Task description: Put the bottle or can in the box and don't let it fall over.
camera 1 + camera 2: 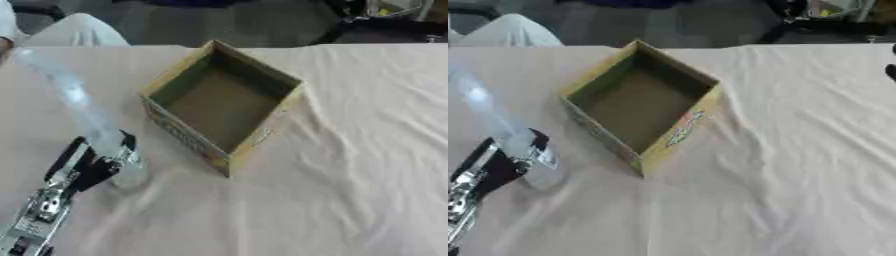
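A clear plastic bottle [74,97] stands tilted at the left of the table, its base near the cloth and its top leaning towards the far left. My left hand [92,167] comes in from the lower left with its fingers curled round the bottle's lower part. To the right of the bottle, apart from it, sits an open cardboard box [179,132] with yellow edges, turned corner-on, with nothing inside. A small dark shape [892,72] at the right edge in the right eye view may be my right hand.
A wrinkled beige cloth [350,165] covers the table, which stretches wide to the right of and in front of the box. The table's far edge runs just behind the box, with dark furniture [385,25] beyond it.
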`<action>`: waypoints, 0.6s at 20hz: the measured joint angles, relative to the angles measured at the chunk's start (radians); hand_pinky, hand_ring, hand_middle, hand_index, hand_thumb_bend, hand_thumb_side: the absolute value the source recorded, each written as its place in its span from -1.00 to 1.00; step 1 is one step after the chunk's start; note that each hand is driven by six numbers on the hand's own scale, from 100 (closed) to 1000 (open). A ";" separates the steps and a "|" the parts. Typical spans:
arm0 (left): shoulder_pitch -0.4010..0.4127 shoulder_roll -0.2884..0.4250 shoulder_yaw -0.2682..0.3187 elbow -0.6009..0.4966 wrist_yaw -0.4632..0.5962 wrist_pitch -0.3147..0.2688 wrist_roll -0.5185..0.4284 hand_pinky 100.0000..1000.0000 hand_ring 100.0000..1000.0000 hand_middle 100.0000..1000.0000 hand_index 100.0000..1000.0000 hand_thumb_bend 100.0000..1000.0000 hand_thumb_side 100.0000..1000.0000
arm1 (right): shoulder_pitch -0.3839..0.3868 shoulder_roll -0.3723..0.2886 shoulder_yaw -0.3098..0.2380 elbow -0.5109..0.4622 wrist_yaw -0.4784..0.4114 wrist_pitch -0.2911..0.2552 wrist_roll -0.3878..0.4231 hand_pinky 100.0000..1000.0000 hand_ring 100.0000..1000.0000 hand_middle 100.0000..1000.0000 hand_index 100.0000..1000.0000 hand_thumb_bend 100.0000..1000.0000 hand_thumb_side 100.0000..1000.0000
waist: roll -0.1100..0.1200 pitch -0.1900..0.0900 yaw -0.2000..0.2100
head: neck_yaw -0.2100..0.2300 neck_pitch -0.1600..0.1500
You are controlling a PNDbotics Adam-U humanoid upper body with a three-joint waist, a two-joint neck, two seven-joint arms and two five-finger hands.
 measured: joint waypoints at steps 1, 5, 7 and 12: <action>0.000 0.000 0.000 -0.001 0.003 -0.003 -0.004 0.83 0.08 0.13 -0.98 -1.00 0.08 | 0.000 0.000 0.000 0.000 0.000 0.000 0.000 1.00 1.00 0.95 1.00 -1.00 -0.18 | 0.000 0.000 0.000 | 0.000 0.000; 0.006 0.000 0.006 -0.012 0.012 -0.019 -0.020 0.79 0.09 0.16 -0.98 -1.00 0.14 | 0.000 0.000 0.000 0.000 0.000 0.000 0.000 1.00 1.00 0.95 1.00 -1.00 -0.18 | 0.000 0.000 0.000 | -0.004 0.000; 0.007 0.000 0.007 -0.027 0.013 -0.031 -0.024 0.79 0.10 0.17 -0.98 -1.00 0.18 | 0.000 0.000 0.000 0.000 -0.001 0.001 -0.001 1.00 1.00 0.95 1.00 -1.00 -0.18 | 0.000 0.000 0.000 | -0.008 0.001; -0.010 0.001 0.026 -0.087 0.028 -0.073 -0.018 0.76 0.12 0.20 -0.98 -1.00 0.27 | -0.001 0.000 0.000 0.000 -0.003 0.002 -0.003 1.00 1.00 0.95 1.00 -1.00 -0.18 | 0.000 0.000 0.000 | -0.021 0.013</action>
